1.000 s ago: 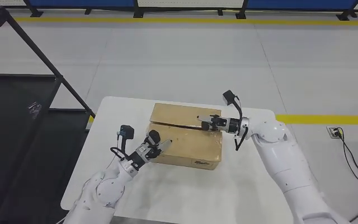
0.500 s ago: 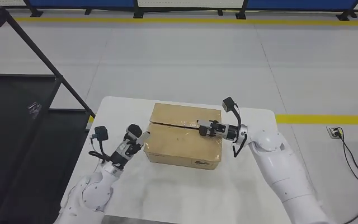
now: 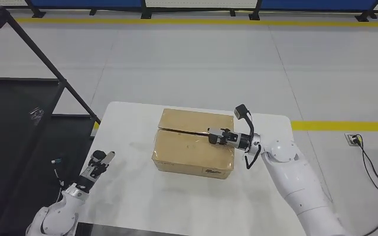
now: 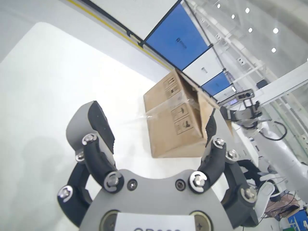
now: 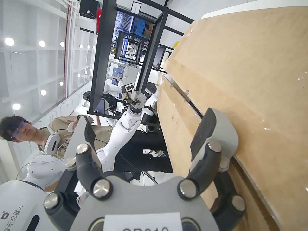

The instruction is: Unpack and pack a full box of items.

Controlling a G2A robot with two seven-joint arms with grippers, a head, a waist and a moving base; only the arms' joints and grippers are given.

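Top view shows the cardboard box (image 3: 194, 144) mid-tabletop (image 3: 130, 177), flaps down and contents hidden, so unpacking is judged barely begun and repacking outstanding; the right claw (image 3: 211, 135), released, has one finger against the top by the seam, while the left claw (image 3: 107, 157), released and empty, hangs well apart.

Top camera overhead, facing down on the bench (image 3: 177, 194). All three share the box (image 3: 189, 154): left wrist camera distant, right wrist camera close.
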